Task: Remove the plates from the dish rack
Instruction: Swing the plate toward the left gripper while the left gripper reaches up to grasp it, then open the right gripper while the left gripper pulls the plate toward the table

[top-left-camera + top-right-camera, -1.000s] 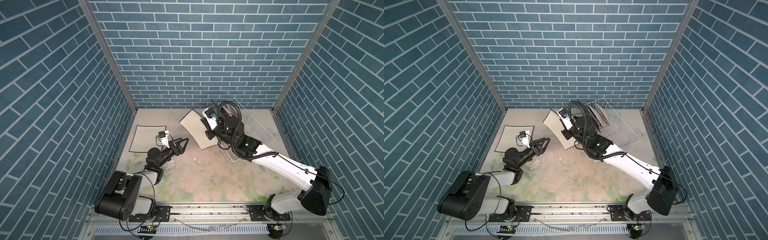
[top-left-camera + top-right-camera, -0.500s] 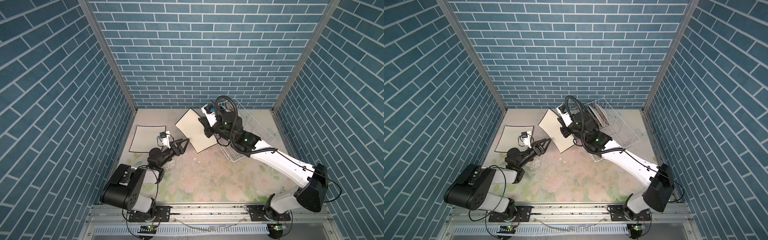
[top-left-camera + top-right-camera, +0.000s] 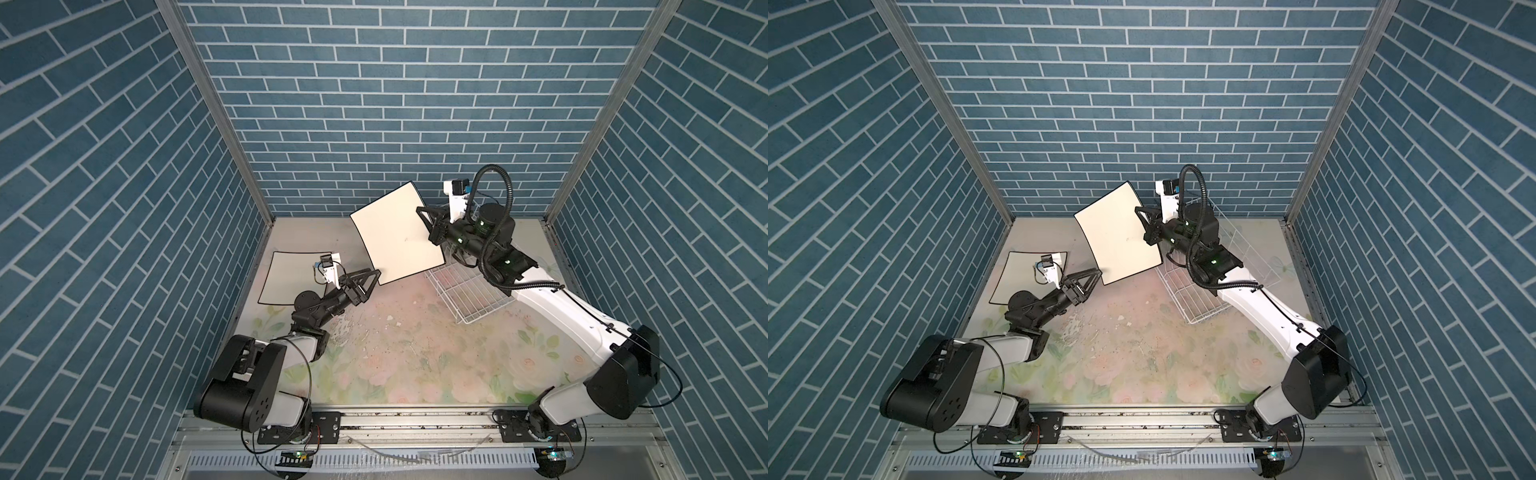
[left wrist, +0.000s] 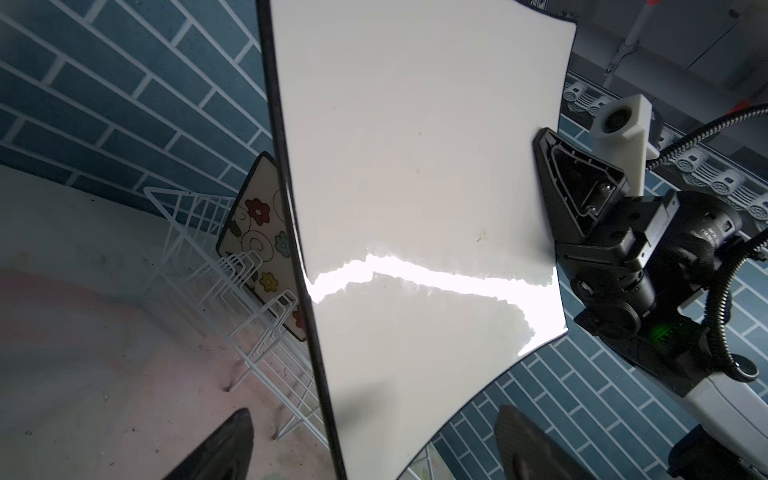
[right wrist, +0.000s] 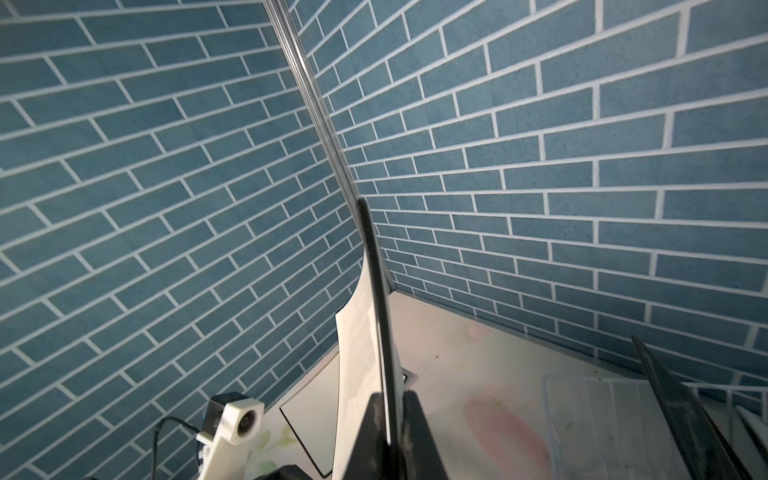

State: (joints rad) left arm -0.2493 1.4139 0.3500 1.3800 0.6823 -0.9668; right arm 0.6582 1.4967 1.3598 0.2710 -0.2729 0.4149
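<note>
One plain white plate (image 3: 397, 237) hangs clamped in the right gripper (image 3: 424, 222).

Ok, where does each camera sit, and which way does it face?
Both top views: high above the front, looking down toward the back wall; left arm and right arm show whole.
Left wrist: on the left arm, facing the held plate, right gripper and dish rack; own open fingers show.
Right wrist: on the right arm, sighting along that plate's edge toward the wall corner; own shut fingers show.
All share the held plate.
</note>
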